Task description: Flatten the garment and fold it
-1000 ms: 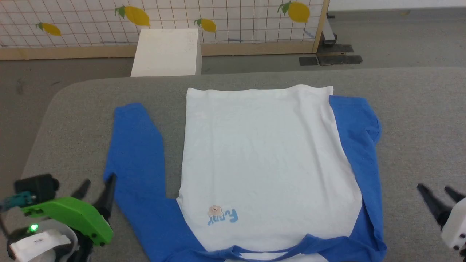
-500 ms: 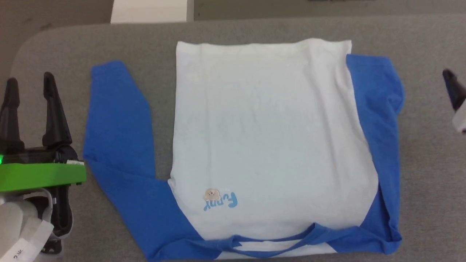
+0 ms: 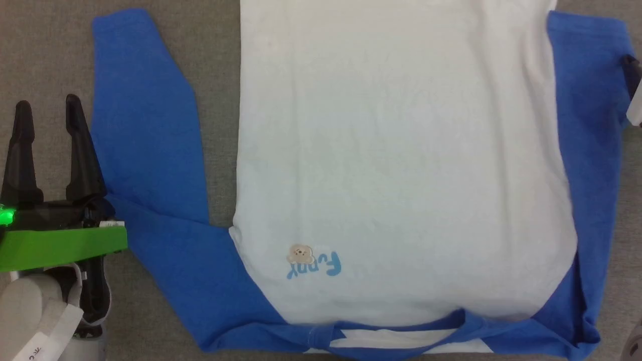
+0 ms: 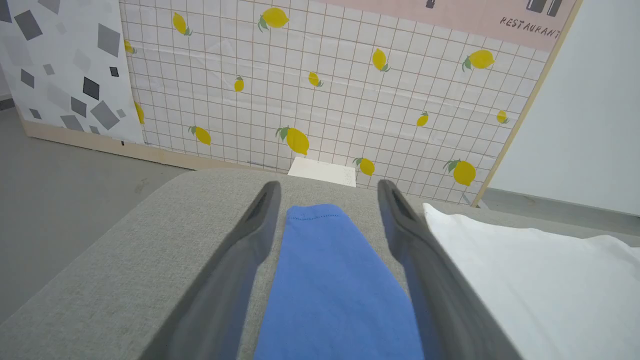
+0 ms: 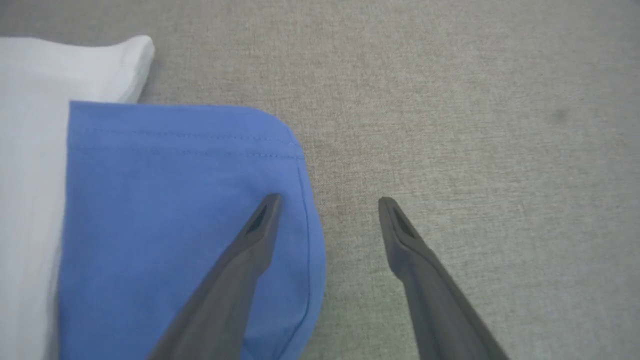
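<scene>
**Item:** the garment, a long-sleeved shirt with white body and blue sleeves.

**Location:** spread flat on the grey padded surface, centred before the robot.

**Orientation:** long axis runs near to far.
- The blue neckline lies at the near edge. The hem is to the far side, and its white corner is seen in the right wrist view.
- The bear print sits near left on the chest, with its lettering upside down from the robot's side.
- The left sleeve leaves the near shoulder, bends, then runs far, apart from the body.
- The right sleeve lies tight along the body's right edge and is rumpled at the near shoulder.

**Tools:**
- The left gripper is spread wide and empty, just left of the left sleeve. In its wrist view the cuff appears between its fingers; height above the cloth cannot be told.
- The right gripper is likewise wide and empty. It straddles the outer edge of the right sleeve by its cuff, one finger over blue cloth and one over bare surface.

**Hazards (judged):**
- A pinch at the sleeve edge may catch one layer only, or slip off the soft knit, so the sleeve drops mid-fold.
- Pulling the left sleeve sideways may drag the white body askew and undo the flat lay.
- The rumple at the near right shoulder, if not smoothed, would be folded in as a crease.
- Uneven lifts by the two arms would skew the fold line off the long axis.
</scene>
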You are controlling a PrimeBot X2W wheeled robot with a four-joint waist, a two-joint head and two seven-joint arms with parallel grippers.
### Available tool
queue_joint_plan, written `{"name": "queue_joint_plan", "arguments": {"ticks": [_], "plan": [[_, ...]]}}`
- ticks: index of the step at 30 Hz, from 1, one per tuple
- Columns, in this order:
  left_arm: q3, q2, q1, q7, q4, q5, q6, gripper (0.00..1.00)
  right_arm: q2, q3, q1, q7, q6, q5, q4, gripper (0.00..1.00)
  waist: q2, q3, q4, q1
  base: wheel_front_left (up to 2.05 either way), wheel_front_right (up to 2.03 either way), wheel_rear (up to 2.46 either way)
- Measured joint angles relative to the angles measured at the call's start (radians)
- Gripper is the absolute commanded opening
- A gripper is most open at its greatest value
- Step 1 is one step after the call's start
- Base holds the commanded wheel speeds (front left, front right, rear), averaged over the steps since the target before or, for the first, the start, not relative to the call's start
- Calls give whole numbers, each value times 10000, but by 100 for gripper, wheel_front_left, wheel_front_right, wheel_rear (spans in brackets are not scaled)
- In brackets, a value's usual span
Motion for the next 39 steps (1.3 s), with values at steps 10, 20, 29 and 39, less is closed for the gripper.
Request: {"name": "queue_joint_plan", "arguments": {"ticks": [10,20,29,39], "plan": [[435,-546,-70,-2,280,372,-552,100,-23,155,-278,276,-4,0,247,0,0,398,320,-1,0,0,0],[499,-961,47,-2,765,715,-721,100,-4,-794,184,-826,0,1055,-230,0,0,-772,150,-1,0,0,0],[675,-1407,1157,-2,1045,746,-752,100,-1053,-454,2116,-660,0,2385,-2077,0,0,-2771,-150,-3,0,0,0],[888,-1601,1809,-2,963,748,-748,100,-1248,3139,2679,-71,0,4523,-4253,0,0,-4357,-300,-3,0,0,0]]}}
